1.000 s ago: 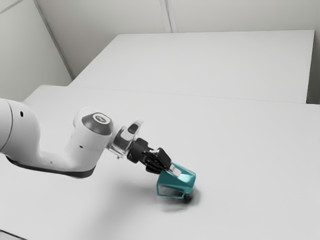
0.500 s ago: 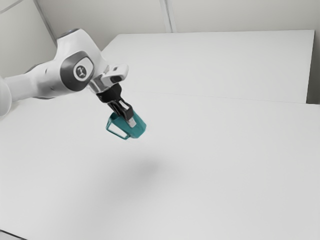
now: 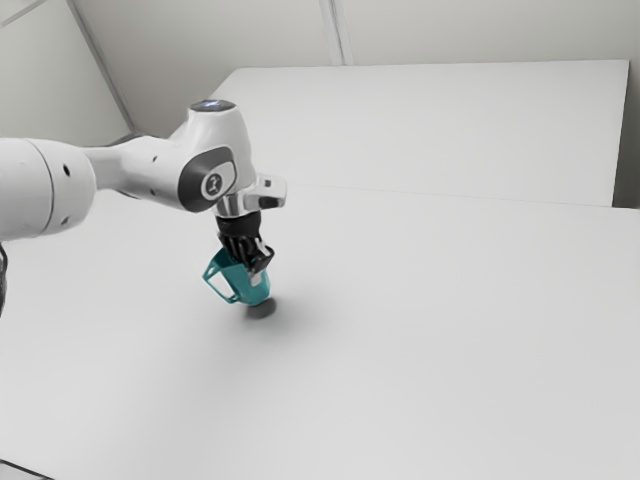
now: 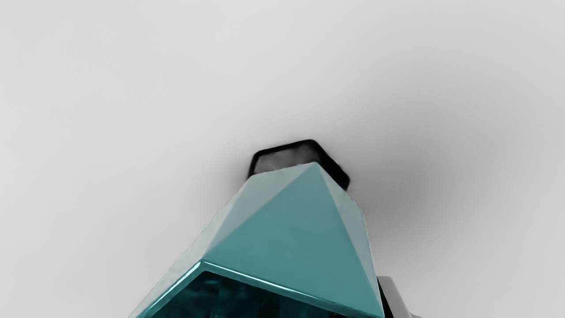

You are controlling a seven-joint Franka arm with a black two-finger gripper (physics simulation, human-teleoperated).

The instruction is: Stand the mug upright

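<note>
"Item, one mug [image 3: 252, 293]: location?"

"Exterior view, left of centre; tilted, below the wrist, between the fingers of the gripper [image 3: 249, 272], which is clamped on it. Mouth toward the hand, base lowermost."

"Finish and form?"

"Teal, smooth, triangular facets; glossy angular rim [image 4: 265, 280]; open, squared handle [image 3: 218, 291] at the exterior view's left. Table [image 3: 450, 330]: pale grey, plain."

Mug [image 3: 252, 293] now closer to upright
</note>
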